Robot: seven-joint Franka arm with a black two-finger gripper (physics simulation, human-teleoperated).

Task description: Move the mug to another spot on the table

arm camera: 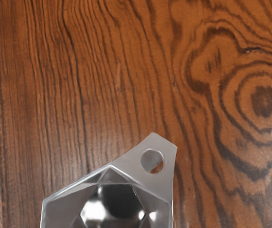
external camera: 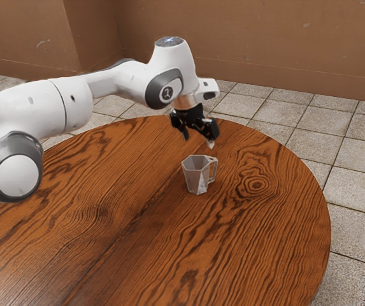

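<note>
While it hangs above the mug (external camera: 199,174), the hand (external camera: 199,135) seems partly open.

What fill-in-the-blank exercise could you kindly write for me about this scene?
1. The mug stands ____ on the table.
2. The hand hovers ____ the mug without touching it.
3. The hand's fingers are ____.
4. The mug's handle points toward the exterior view's ____.
Missing words: upright; above; open; right.
</note>
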